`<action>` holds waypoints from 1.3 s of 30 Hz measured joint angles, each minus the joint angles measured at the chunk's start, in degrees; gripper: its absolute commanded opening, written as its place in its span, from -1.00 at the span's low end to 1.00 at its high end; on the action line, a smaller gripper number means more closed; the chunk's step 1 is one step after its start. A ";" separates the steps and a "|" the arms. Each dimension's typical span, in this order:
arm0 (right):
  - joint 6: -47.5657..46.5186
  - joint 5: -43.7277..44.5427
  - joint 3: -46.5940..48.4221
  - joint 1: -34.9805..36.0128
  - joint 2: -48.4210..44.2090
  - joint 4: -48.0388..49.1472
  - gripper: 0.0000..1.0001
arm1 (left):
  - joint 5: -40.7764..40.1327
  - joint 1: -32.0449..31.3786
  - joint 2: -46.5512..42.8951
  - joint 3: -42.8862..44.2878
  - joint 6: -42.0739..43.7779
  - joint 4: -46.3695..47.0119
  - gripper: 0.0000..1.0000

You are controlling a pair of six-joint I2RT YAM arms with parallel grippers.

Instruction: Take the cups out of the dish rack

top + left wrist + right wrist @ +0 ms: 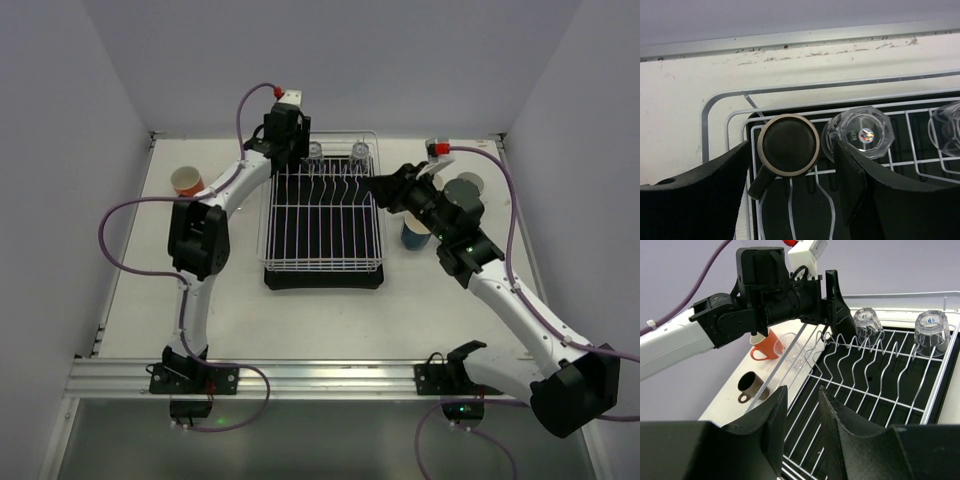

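The white wire dish rack sits on its black tray mid-table. An upside-down brown mug stands in its far left corner, and my left gripper is open astride it with narrow gaps on both sides. The mug's handle points toward the left finger. Two clear glass cups stand inverted along the rack's back row. My right gripper hovers over the rack's right side, its jaws a narrow gap apart with nothing between them.
On the table left of the rack are an orange mug, a brown mug and a clear glass. Right of the rack stand a blue cup and a dark cup. Walls close in on three sides.
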 measured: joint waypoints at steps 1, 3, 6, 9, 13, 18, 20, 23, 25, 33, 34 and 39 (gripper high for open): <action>0.00 -0.07 0.00 0.00 0.31 0.00 -0.31 | 0.00 0.22 0.46 0.07 0.20 -0.11 0.37; 0.02 -0.35 0.00 0.00 0.94 0.00 -0.31 | 0.22 0.52 1.53 0.48 0.44 -0.31 0.34; 0.02 -1.20 0.00 0.00 1.49 0.00 -0.31 | 0.70 0.92 2.93 0.90 0.57 -0.28 0.32; 0.04 -1.46 0.00 0.00 1.75 0.04 -0.30 | 1.27 1.18 3.80 0.90 0.57 -0.28 0.28; 0.04 -1.49 0.00 0.00 1.79 0.02 -0.28 | 2.34 1.55 4.09 0.92 0.52 -0.11 -0.06; 0.09 -1.70 0.00 0.00 1.84 0.02 -0.17 | 3.19 1.66 4.13 1.11 0.59 -0.07 -0.57; 0.33 -2.16 0.00 0.00 1.97 0.02 -0.10 | 3.41 1.70 4.11 1.11 0.61 0.00 -0.65; 1.05 -2.95 0.00 0.00 2.64 0.07 0.21 | 3.89 1.79 3.85 1.09 0.59 -0.07 -0.71; 1.51 -3.50 0.00 0.00 3.30 0.09 0.41 | 4.55 1.90 3.15 0.92 0.57 -0.02 -0.74; 7.26 -8.87 0.07 0.02 6.80 3.78 0.68 | 8.48 2.16 -10.27 -5.60 -1.25 1.01 -0.85; 8.13 -9.49 0.07 0.02 7.08 4.33 0.69 | 9.31 2.16 -13.27 -7.26 -1.88 1.90 -0.87; 12.26 -10.88 0.02 0.90 7.39 7.74 0.68 | 15.69 2.19 -33.11 -24.55 -9.29 11.37 -0.92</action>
